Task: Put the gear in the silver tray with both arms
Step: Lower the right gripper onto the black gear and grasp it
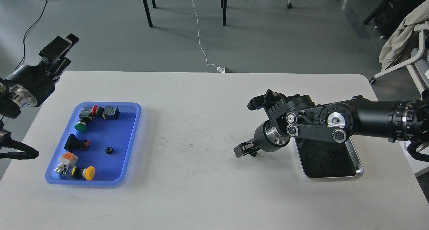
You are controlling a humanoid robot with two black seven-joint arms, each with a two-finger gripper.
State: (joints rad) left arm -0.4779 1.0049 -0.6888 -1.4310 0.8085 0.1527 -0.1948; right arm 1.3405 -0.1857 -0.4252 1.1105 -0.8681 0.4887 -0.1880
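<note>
The gear (109,150) is a small black piece on the white table at my right gripper's fingers; the blue plastic tray (132,136) is at the left. The silver tray (358,163) stands at the right, with a dark reflective bottom that looks empty; my right arm hides its far end. My right gripper (249,126) hovers just left of the silver tray, its two fingers spread wide with the gear right at them. My left gripper (63,54) is raised beyond the table's far left corner, well away from the gear; it is dark and its fingers cannot be told apart.
The blue tray holds several push-button switches with a green cap (80,126), a red cap (95,109) and a yellow cap (89,173). Mostly bare table (201,176) lies between the trays. Chair legs and a white cable lie beyond the table's far edge.
</note>
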